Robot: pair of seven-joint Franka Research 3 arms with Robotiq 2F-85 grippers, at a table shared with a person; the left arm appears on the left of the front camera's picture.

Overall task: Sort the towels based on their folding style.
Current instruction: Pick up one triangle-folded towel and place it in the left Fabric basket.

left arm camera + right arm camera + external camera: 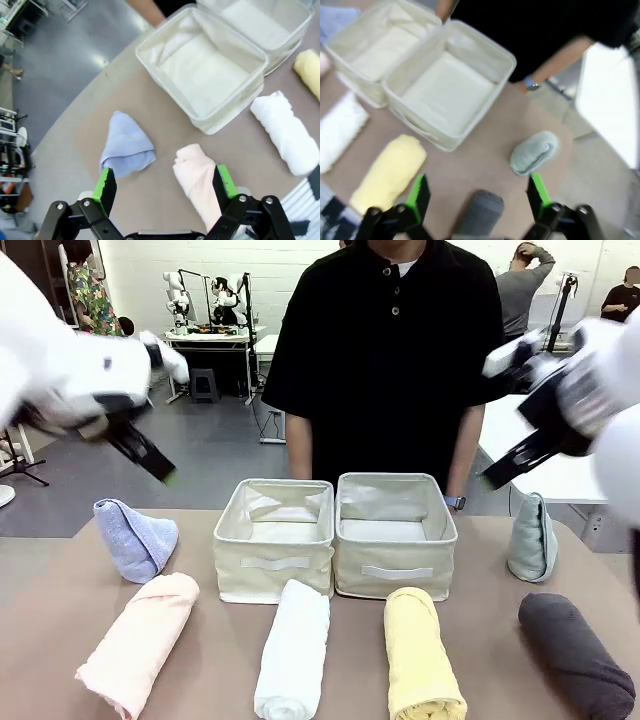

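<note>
Left gripper (164, 178) (jaws wide) hangs above pink towel (196, 172).

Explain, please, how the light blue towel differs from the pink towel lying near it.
Fold: the light blue towel is a wedge with its tip up; the pink towel is a roll lying on its side. Place: the light blue towel sits farther back, the pink towel nearer the robot's edge. Size: the pink towel stretches longer than the compact light blue towel. Both are terry cloth on the table.

Front view across table (40, 600) toward person (390, 360); wrist views high overhead, both on the bins (227, 112)
</note>
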